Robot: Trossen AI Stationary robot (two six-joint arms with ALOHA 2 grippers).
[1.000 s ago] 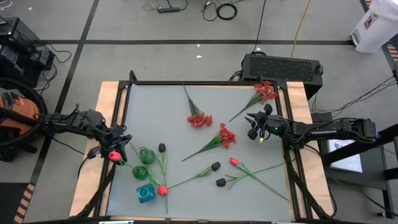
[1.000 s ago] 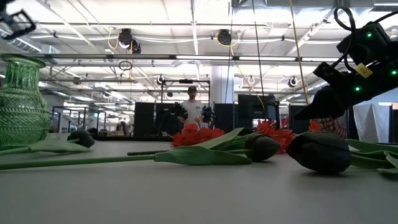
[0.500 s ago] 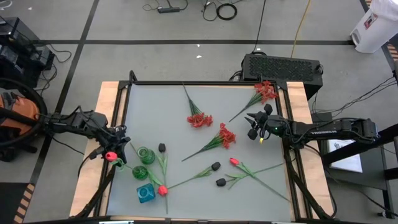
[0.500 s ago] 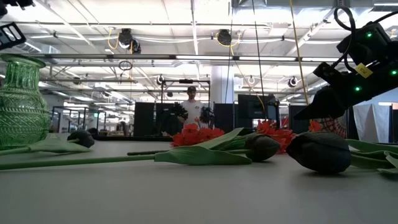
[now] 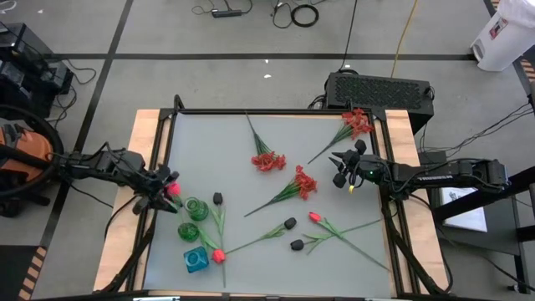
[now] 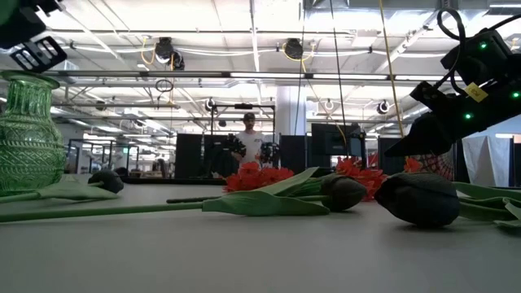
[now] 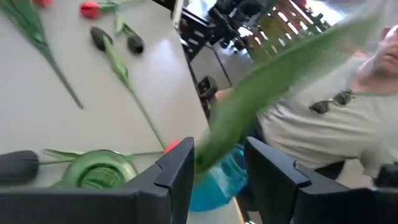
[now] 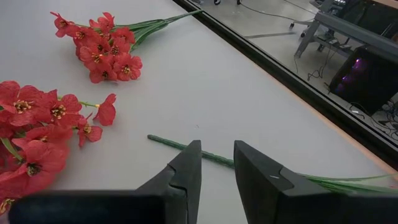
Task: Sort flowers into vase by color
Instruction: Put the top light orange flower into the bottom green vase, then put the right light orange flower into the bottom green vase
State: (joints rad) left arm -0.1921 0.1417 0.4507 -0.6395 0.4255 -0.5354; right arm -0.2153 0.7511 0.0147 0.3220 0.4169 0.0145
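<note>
- No readable writing or brand showed.
- The left end effector [image 5: 165, 186] hung at the bench's [image 5: 217, 142] left edge, clamped on a red-pink tulip [image 5: 174, 188] just beside the green vase [image 5: 197, 209].
- The right end effector [image 5: 338, 170] hovered near the right edge, fingers slightly apart, holding nothing, between two red flower clusters [image 5: 303, 183].

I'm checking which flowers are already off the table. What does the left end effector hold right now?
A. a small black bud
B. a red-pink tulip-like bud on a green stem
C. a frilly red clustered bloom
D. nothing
B: in the high view the left end effector grips the red-pink tulip-like bud on a green stem beside the green ribbed glass vase; its wrist view shows a green leaf between the fingers.
</note>
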